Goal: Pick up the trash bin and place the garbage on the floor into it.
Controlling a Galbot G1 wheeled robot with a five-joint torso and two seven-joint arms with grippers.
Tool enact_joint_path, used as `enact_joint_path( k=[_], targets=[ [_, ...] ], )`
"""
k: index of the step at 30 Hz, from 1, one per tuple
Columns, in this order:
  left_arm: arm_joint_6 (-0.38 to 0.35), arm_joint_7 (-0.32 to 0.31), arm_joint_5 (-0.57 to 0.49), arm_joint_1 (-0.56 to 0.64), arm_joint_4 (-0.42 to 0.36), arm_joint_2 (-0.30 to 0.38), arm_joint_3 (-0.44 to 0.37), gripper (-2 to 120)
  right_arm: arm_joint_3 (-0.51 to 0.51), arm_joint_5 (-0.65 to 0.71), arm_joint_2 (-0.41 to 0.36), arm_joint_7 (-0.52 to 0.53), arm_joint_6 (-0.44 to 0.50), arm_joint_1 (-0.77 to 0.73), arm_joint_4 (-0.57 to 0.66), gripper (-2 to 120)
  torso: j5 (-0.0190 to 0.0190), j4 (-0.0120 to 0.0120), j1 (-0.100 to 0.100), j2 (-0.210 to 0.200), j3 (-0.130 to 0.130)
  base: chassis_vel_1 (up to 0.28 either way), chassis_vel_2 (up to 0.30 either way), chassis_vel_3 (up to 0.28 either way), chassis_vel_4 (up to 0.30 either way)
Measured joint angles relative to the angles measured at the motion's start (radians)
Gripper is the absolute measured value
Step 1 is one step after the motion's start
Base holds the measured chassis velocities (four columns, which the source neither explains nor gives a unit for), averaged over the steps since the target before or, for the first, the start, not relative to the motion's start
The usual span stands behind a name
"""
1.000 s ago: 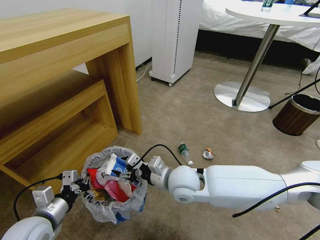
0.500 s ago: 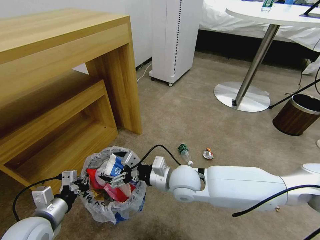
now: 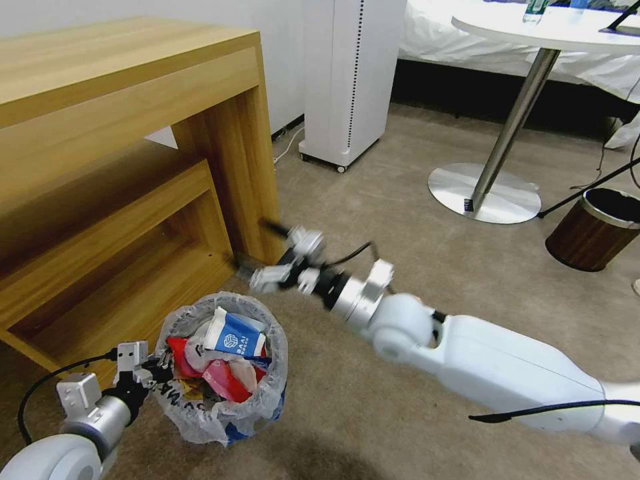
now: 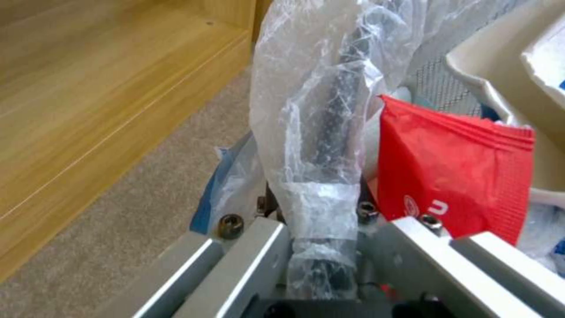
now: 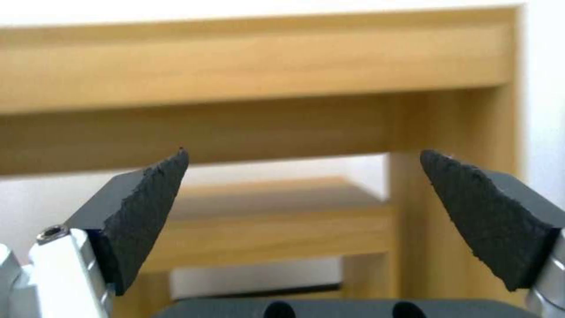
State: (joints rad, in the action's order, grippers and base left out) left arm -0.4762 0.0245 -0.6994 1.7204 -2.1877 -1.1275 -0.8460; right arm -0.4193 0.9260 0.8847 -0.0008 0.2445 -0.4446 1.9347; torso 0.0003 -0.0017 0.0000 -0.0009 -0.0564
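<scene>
Head view: trash bin (image 3: 220, 413) full of garbage (image 3: 223, 363), left gripper (image 3: 155, 369) jaws clamped on its rim, right gripper (image 3: 267, 257) jaws spread, empty.

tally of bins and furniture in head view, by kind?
Trash bin, bag-lined: 1
Wood-grain bin: 1
Wooden desk: 1
Round table: 1
White tower unit: 1
Bed: 1
Total: 6

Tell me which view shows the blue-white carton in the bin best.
The head view: the blue-white carton lies whole atop the litter in the trash bin. The left wrist view catches just a pale edge beside the red wrapper; the right wrist view faces the wooden bench.
</scene>
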Motion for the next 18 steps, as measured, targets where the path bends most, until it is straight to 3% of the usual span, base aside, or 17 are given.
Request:
enact_joint_path(
  k=[3,4,6,7,10,11,13,18],
  targets=[
    [-0.016,-0.005,-0.003,0.0,-0.002,0.008,0.0,1,0.192,0.0,-0.019,0.0,-0.011,-0.111,0.026,100,0.0,-0.0005,0.0,0.0,0.0,0.0,0.0,0.0,0.0],
    [-0.016,-0.005,-0.003,0.0,-0.002,0.008,0.0,1,0.192,0.0,-0.019,0.0,-0.011,-0.111,0.026,100,0.0,-0.0005,0.0,0.0,0.0,0.0,0.0,0.0,0.0],
    [-0.025,-0.007,-0.007,0.0,0.003,0.02,-0.001,1,0.326,-0.008,-0.032,-0.004,-0.014,-0.198,0.043,100,-0.0001,-0.0004,0.0,0.0,0.0,0.0,0.0,0.0,0.0],
    [-0.025,-0.007,-0.007,0.0,0.003,0.02,-0.001,1,0.326,-0.008,-0.032,-0.004,-0.014,-0.198,0.043,100,-0.0001,-0.0004,0.0,0.0,0.0,0.0,0.0,0.0,0.0],
    [-0.045,-0.008,-0.018,0.008,0.011,0.046,-0.008,1,0.544,-0.031,-0.047,-0.022,-0.018,-0.382,0.081,100,-0.0001,-0.0007,0.0,0.0,0.0,0.0,0.0,0.0,0.0],
    [-0.045,-0.008,-0.018,0.008,0.011,0.046,-0.008,1,0.544,-0.031,-0.047,-0.022,-0.018,-0.382,0.081,100,-0.0001,-0.0007,0.0,0.0,0.0,0.0,0.0,0.0,0.0],
    [-0.069,-0.01,-0.031,0.01,0.011,0.063,-0.013,1,0.658,-0.043,-0.05,-0.029,-0.019,-0.484,0.101,100,0.0003,-0.0008,0.0,0.0,0.0,0.0,0.0,0.0,0.0],
    [-0.099,-0.015,-0.057,0.008,0.007,0.088,-0.013,1,0.806,-0.078,-0.032,-0.02,-0.023,-0.598,0.122,100,0.0001,-0.0003,0.0,0.0,0.0,0.0,0.0,0.0,0.0]
  ],
)
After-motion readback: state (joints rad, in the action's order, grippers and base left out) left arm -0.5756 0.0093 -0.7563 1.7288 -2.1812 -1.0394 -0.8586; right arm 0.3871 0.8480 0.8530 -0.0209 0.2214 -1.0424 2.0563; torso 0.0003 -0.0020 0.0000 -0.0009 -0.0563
